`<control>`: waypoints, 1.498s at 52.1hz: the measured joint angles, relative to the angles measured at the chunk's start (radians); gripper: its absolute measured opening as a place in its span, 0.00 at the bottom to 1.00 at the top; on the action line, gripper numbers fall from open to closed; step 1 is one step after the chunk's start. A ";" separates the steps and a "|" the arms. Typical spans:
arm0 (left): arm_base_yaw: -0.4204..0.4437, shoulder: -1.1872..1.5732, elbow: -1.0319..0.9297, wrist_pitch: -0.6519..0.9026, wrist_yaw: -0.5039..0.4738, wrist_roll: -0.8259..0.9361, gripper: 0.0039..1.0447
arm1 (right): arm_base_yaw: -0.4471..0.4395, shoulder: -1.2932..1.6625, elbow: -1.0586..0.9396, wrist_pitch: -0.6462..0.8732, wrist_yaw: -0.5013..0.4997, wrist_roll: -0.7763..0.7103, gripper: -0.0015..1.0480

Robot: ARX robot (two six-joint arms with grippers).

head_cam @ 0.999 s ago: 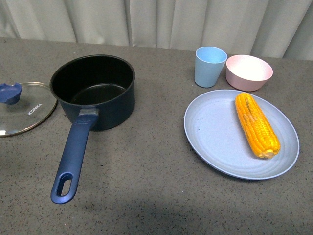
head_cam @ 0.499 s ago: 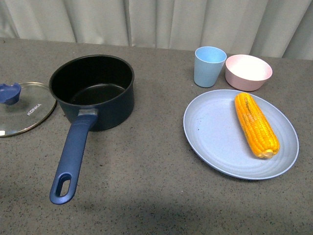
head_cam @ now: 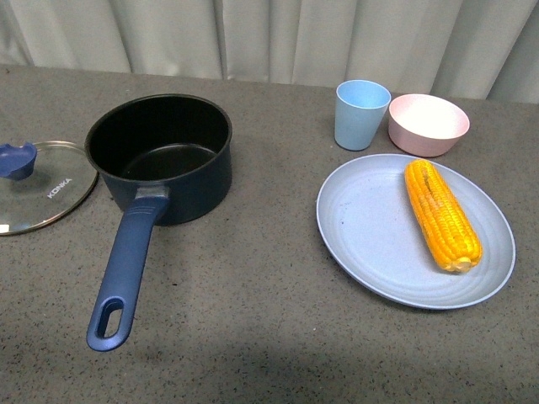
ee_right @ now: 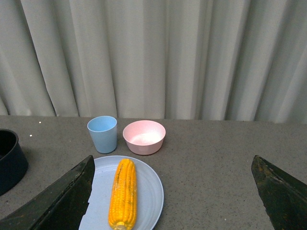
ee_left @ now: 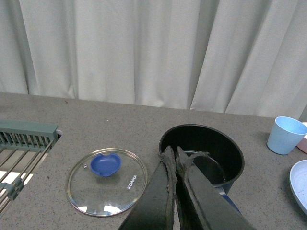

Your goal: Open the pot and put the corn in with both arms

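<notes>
A grey speckled table [head_cam: 253,337] stands before a pale pleated curtain [head_cam: 269,34]. At the far left of the front view, a round glass lid [head_cam: 50,198] marked KONKA lies flat on the table with its blue knob [head_cam: 17,160] facing up. Just to its right sits a dark navy saucepan, the pot [head_cam: 181,181], uncovered, with its black inside in view. Its long blue handle [head_cam: 124,269], with a loop hole at the end, points toward the camera.

Well apart to the right, near the curtain, a light blue plastic cup [head_cam: 362,114] stands upright. A pale pink bowl [head_cam: 428,124] sits just beside it on the right. In front of these two lies a wide, light blue round plate [head_cam: 370,227]. The yellow-orange corn cob [head_cam: 441,215] rests lengthwise on the right half of the plate, well apart from the pot.

In the left wrist view, the left gripper [ee_left: 175,152] is clenched, its two black fingers [ee_left: 163,191] pressed together with nothing held. Its tips line up with the near rim of the pot, and the lid lies beside it. A grey-green slatted rack [ee_left: 24,136] sits on the far side of the lid from the pot.

In the right wrist view, the right gripper [ee_right: 172,160] is released and spread wide, with one black finger [ee_right: 62,201] at each edge of the picture. It grasps nothing. The corn cob lies on the plate ahead of it, untouched.
</notes>
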 joint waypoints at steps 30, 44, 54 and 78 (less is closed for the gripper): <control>0.000 -0.246 0.000 -0.241 0.000 0.000 0.03 | 0.000 0.000 0.000 0.000 0.000 0.000 0.91; 0.000 -0.452 0.000 -0.454 0.000 0.000 0.03 | 0.000 0.000 0.000 0.000 0.000 0.000 0.91; 0.000 -0.454 0.000 -0.457 0.000 0.000 0.17 | 0.000 0.000 0.000 0.000 0.000 0.000 0.91; 0.000 -0.455 0.000 -0.457 0.000 0.002 0.94 | 0.089 1.292 0.393 0.269 0.056 0.041 0.91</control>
